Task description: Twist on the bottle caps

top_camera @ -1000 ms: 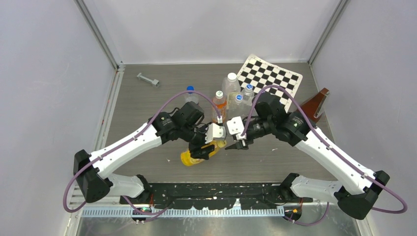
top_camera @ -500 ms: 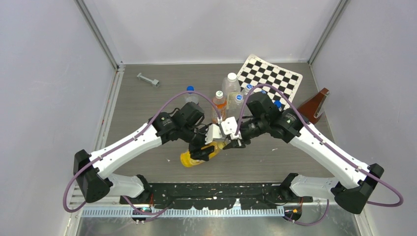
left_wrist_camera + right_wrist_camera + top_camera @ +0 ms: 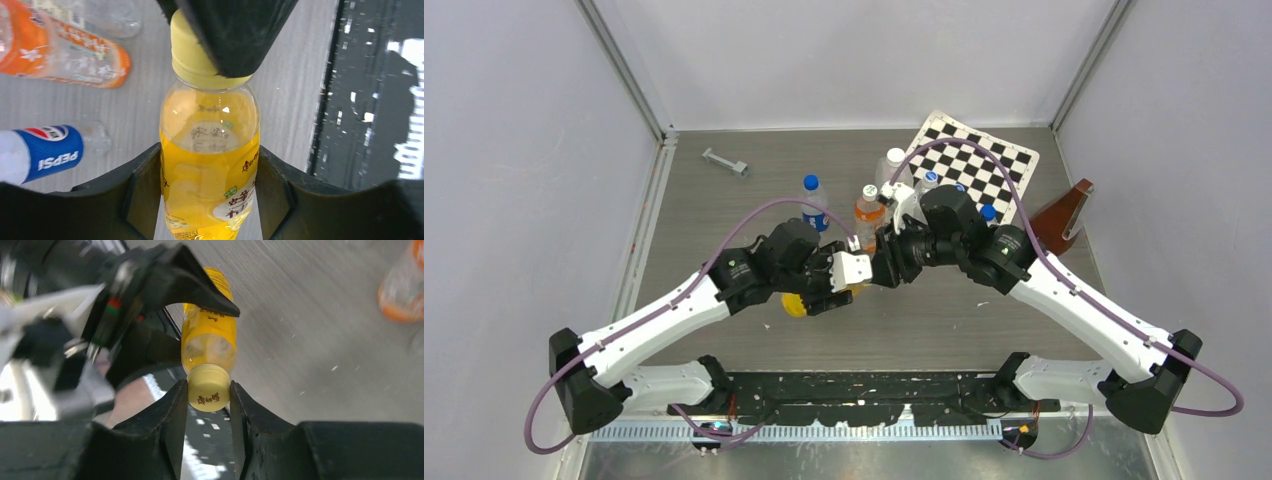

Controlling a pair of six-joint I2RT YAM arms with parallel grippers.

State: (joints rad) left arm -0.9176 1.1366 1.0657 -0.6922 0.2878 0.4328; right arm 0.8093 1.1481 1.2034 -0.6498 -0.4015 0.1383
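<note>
While the left gripper clamps the yellow juice bottle round its labelled body, one finger on each side, the right gripper is closed narrow on the yellow cap, which sits on the bottle's neck. The top view shows both wrists meeting near the table centre with the bottle between them, mostly hidden, neck toward the right arm. It looks held off the surface, though I can't confirm this. How far the cap is threaded I cannot tell; no gap shows under it from the left wrist. My read is that the step in hand is twisting it down. The bottle looks empty, so it should be light, and the thin plastic wall will give if squeezed. The glossy label is likely slippery, so the mid-body hold looks like the right spot for resisting the turn. The cap is small, stiff and light, best held by its side wall as now, with pads square so it doesn't cross-thread or slip. The Pepsi bottle stands apart on the left arm's side with a blue cap on top, tightness unclear. An orange-drink bottle stands nearby.
</note>
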